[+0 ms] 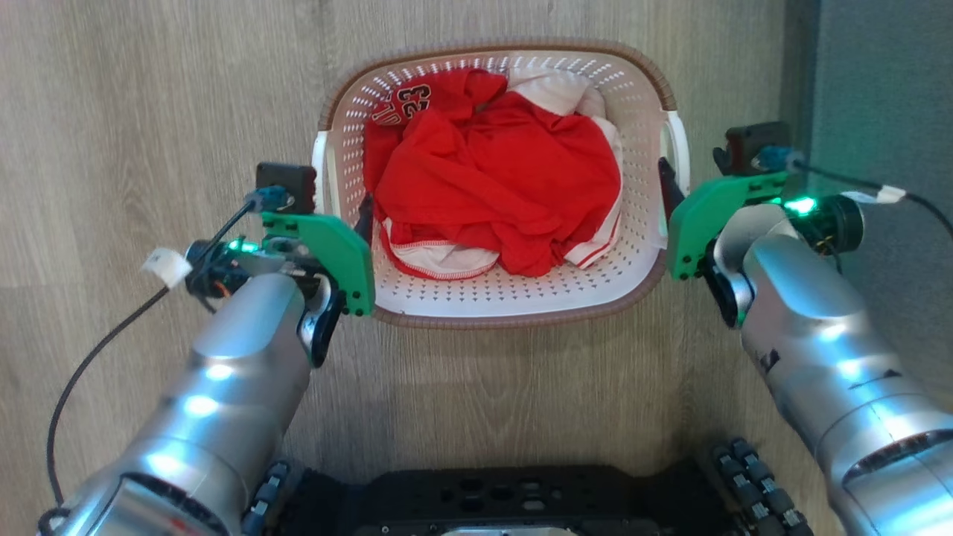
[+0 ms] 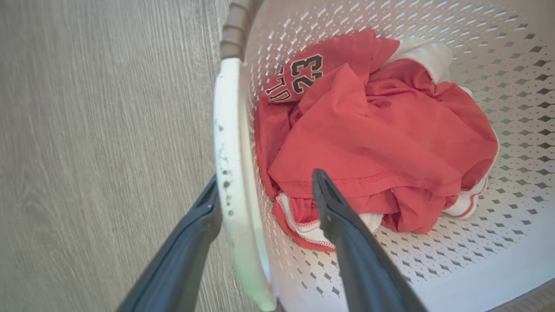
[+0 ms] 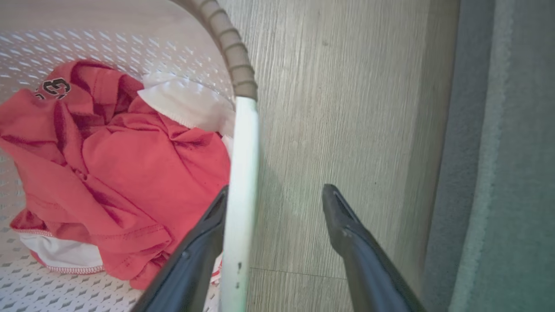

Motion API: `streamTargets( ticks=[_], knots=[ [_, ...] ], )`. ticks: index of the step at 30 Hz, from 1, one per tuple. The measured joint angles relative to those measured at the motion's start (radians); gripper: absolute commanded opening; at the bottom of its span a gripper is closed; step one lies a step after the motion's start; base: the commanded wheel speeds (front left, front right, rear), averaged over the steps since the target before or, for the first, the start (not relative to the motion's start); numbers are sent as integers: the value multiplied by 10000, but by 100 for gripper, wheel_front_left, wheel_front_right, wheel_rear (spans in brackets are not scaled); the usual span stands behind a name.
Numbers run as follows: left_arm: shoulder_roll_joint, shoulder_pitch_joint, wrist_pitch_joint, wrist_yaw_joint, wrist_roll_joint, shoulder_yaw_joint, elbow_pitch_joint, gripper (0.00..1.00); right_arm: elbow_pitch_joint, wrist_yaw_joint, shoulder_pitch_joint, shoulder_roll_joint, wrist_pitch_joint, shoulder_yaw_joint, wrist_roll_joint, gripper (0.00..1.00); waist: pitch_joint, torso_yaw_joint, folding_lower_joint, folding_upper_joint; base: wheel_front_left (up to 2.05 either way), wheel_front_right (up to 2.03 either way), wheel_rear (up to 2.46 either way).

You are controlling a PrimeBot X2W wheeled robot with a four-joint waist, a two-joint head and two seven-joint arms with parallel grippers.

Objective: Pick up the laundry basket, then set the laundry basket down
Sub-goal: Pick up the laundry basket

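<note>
The laundry basket [image 1: 506, 298] stands on the wood floor in front of me, cream with perforated walls and a brown rim [image 3: 230, 47], and holds red-and-white clothes [image 1: 491, 179]. My left gripper [image 1: 350, 216] is open astride the white left handle [image 2: 230, 143]. One of its fingers [image 2: 204, 216] lies outside against the handle and the other is inside over the clothes. My right gripper [image 1: 674, 186] is also open, astride the right handle [image 3: 243, 164]. Its inner finger [image 3: 208, 234] touches the handle; the outer one hangs apart over the floor.
A grey carpet [image 1: 878, 89] borders the wood floor just right of my right arm. My black wheeled base [image 1: 506, 499] fills the bottom of the head view. A black cable [image 1: 89, 357] loops off my left wrist. Bare floor [image 2: 86, 151] lies left of the basket.
</note>
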Motion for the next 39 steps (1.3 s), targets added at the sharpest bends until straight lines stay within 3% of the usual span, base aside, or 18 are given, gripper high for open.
streamTargets(
  ticks=[22,36,37,38,39],
  knots=[
    [0,-1036,830,92,-1292,-2194,165,100,456,2,-918,-44,1030,1118,1206,100,822,320,0,0,0,0,0],
    [0,-1406,1018,201,-2209,-2915,113,100,692,2,-1214,-48,1331,1747,1419,100,942,429,0,0,0,0,0],
    [0,-1406,1018,201,-2278,-2976,113,91,708,2,-1214,-50,1331,1751,1432,100,943,435,0,0,0,0,0],
    [0,-1406,1018,203,-2345,-3068,107,47,734,2,-1215,-50,1333,1753,1463,90,941,441,0,0,0,0,0],
    [2,-1406,1018,222,-2406,-3135,104,20,746,2,-1215,-50,1367,1768,1509,37,940,448,0,0,0,0,0]
  ],
)
